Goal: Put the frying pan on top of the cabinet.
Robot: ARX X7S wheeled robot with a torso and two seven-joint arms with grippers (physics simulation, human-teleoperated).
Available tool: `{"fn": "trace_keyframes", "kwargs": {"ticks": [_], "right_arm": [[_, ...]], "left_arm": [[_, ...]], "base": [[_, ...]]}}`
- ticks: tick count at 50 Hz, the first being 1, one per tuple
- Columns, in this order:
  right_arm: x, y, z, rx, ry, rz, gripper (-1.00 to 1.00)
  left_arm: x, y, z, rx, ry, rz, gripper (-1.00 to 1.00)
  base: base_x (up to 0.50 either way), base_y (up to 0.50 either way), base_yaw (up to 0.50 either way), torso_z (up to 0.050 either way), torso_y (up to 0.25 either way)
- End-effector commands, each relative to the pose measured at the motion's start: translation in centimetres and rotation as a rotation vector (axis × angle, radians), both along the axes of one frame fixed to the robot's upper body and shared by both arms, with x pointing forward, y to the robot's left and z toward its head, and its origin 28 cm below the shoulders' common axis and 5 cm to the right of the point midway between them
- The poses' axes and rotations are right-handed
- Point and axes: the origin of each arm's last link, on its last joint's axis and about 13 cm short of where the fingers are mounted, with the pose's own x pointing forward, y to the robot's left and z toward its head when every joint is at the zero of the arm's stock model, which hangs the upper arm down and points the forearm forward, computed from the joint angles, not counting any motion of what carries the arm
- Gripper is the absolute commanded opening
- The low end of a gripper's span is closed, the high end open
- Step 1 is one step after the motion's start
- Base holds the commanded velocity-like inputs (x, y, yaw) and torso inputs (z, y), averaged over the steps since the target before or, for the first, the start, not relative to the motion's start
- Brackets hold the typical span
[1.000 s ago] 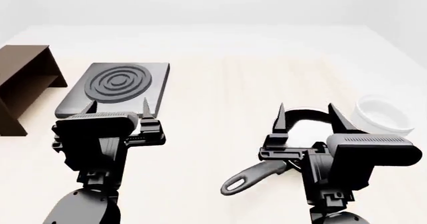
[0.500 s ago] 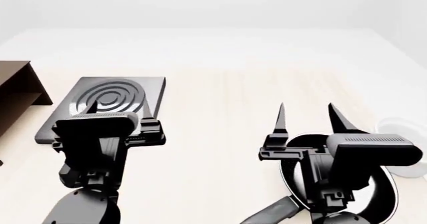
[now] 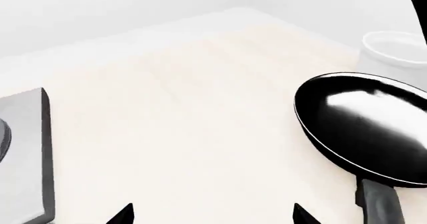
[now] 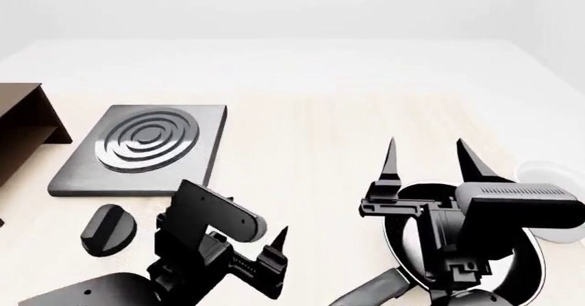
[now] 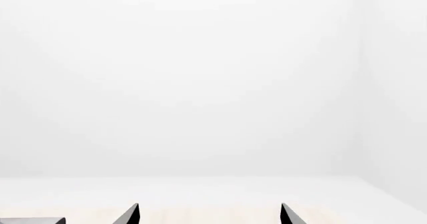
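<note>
- Frying pan point(image 3: 363, 124) lies flat on the pale table point(image 3: 200, 108) in the left wrist view, ungrasped, white bowl point(image 3: 395, 51) just beyond it, hob point(image 3: 23, 154) well apart
- Head view: left gripper point(image 4: 274, 265) is turned toward the pan, fingers spread and empty; right gripper point(image 4: 428, 157) hovers over it, released; cabinet point(image 4: 26, 124) sits far left, top bare, nothing lifted yet
- Right wrist view: only parted fingertips point(image 5: 130, 215) and blank wall

Left hand point(image 4: 274, 248) low and turned toward the right, fingers spread; right hand point(image 4: 428, 157) level, fingers apart, empty
</note>
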Motion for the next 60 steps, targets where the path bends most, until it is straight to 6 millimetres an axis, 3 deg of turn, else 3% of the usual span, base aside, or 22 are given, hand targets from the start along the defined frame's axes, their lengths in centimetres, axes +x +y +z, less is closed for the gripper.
{"fn": "trace_keyframes", "kwargs": {"ticks": [1,6,23,33,47,60], "right_arm": [[-0.1,0.0,0.1,-0.004,-0.007,0.004,1.00],[-0.1,0.1,0.0,-0.005,-0.005,0.007,1.00],[-0.1,0.1,0.0,-0.008,-0.006,0.015,1.00],[-0.1,0.2,0.0,-0.007,-0.006,0.018,1.00],[-0.3,0.2,0.1,-0.007,-0.013,0.026,1.00],[-0.5,0.4,0.3,-0.010,-0.020,0.036,1.00]], "left_arm": [[-1.5,0.1,1.1,0.114,0.111,-0.291,1.00],[-0.5,-0.6,1.4,0.126,0.202,-0.414,1.00],[1.9,-3.2,1.9,0.128,0.257,-0.486,1.00],[3.7,-5.6,0.6,0.181,0.328,-0.496,1.00],[4.1,-7.8,-1.8,0.256,0.411,-0.517,1.00],[3.9,-8.5,-3.7,0.262,0.534,-0.537,1.00]], "base": [[0.00,0.00,0.00,0.000,0.000],[0.00,0.00,0.00,0.000,0.000],[0.00,0.00,0.00,0.000,0.000],[0.00,0.00,0.00,0.000,0.000],[0.00,0.00,0.00,0.000,0.000],[0.00,0.00,0.00,0.000,0.000]]}}
